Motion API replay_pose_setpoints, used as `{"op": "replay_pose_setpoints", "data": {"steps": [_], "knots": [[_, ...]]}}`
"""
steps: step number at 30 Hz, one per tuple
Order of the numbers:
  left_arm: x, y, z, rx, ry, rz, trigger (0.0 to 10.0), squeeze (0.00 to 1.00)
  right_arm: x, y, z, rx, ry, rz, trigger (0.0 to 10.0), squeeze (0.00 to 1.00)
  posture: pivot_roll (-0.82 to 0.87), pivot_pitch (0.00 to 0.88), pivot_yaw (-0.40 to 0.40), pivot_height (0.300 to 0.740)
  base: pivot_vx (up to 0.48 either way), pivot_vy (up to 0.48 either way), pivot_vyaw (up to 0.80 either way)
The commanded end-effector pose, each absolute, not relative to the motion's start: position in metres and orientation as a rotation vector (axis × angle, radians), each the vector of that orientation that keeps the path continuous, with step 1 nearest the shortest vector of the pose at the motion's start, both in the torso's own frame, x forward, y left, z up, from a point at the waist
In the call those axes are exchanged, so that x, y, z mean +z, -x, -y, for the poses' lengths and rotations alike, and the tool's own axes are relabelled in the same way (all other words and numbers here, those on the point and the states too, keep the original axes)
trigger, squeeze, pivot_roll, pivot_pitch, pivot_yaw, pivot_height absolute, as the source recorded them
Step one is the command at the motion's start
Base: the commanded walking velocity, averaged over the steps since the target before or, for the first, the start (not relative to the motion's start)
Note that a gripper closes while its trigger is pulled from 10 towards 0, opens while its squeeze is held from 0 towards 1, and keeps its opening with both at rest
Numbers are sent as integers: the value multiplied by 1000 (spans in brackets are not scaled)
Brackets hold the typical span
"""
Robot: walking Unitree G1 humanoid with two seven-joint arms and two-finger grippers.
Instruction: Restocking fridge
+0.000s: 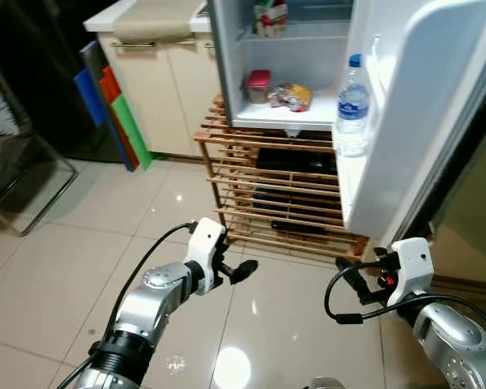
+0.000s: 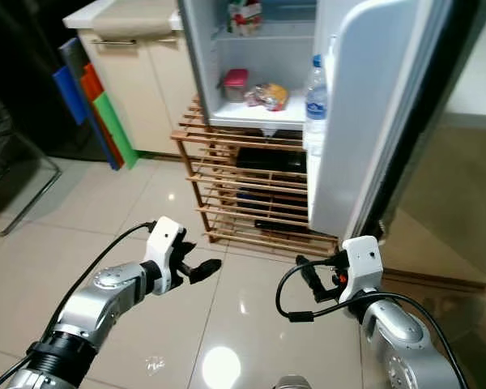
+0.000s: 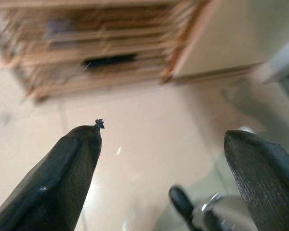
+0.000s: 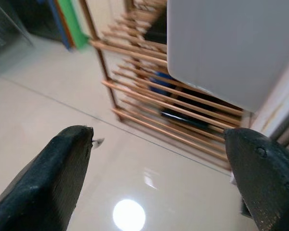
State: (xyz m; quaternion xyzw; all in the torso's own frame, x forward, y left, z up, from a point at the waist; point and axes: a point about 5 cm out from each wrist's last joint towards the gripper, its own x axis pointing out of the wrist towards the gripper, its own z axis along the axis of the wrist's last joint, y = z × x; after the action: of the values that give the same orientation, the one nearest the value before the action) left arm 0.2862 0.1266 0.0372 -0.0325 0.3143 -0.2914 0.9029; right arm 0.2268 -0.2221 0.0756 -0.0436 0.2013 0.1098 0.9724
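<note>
Both grippers are hanging low over the tiled floor (image 1: 57,267) in front of the fridge (image 1: 292,113). Left gripper (image 1: 241,270) is pointing toward the middle, its fingers (image 3: 62,183) standing spread wide with nothing between them. Right gripper (image 1: 346,271) is sitting near the lower corner of the door (image 1: 421,121), its fingers (image 4: 53,183) likewise spread apart and holding nothing.

Standing open, the fridge is showing a white shelf with a red-lidded tub (image 1: 257,85) and a crinkled packet (image 1: 290,96) lying just beside it; a carton (image 1: 270,16) is sitting on the shelf above. A water bottle (image 1: 352,107) with a blue cap is standing upright in the door's rack. Under the fridge, a wooden slat rack (image 1: 259,194) is holding dark items that are too dim to tell apart. Coloured boards (image 1: 112,109), blue, red and green, are leaning against the cream cabinet (image 1: 158,89) to the left.
</note>
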Motion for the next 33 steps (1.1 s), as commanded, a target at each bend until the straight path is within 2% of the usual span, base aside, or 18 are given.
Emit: {"op": "replay_pose_setpoints", "data": {"steps": [1,4,6,13,15,19,23,25,28,31,33], "knots": [[33,-288,-141,-529,71,-695,10000,0,74,-231,230,177,150,-457,10000,0,-212,0,127,740,0,0,0],[25,-285,-154,-457,63,-765,10000,0,57,-222,228,240,258,-617,10000,0,-210,0,122,740,0,0,0],[20,-282,-156,-450,71,-798,10000,0,51,-218,231,249,264,-662,10000,0,-210,0,121,740,0,0,0],[18,-282,-155,-435,60,-825,10000,0,43,-212,230,268,200,-690,10000,0,-213,0,122,740,0,0,0],[17,-283,-155,-432,50,-825,10000,0,43,-213,228,238,172,-658,10000,0,-216,0,125,740,0,0,0],[19,-287,-155,-429,25,-815,10000,0,54,-234,233,72,248,-522,10000,0,-219,0,131,740,0,0,0],[21,-288,-154,-437,19,-808,10000,0,73,-246,227,95,263,-421,10000,0,-217,0,129,740,0,0,0],[21,-289,-154,-440,16,-805,10000,0,85,-248,218,174,279,-398,10000,0,-216,0,128,740,0,0,0],[19,-288,-154,-435,15,-814,10000,0,64,-230,213,288,237,-572,10000,0,-214,0,120,740,0,0,0],[18,-287,-154,-433,15,-822,10000,0,49,-218,213,326,228,-653,10000,0,-213,0,117,740,0,0,0],[14,-285,-154,-428,19,-832,10000,0,24,-200,217,332,202,-762,10000,0,-214,0,114,740,0,0,0]]}}
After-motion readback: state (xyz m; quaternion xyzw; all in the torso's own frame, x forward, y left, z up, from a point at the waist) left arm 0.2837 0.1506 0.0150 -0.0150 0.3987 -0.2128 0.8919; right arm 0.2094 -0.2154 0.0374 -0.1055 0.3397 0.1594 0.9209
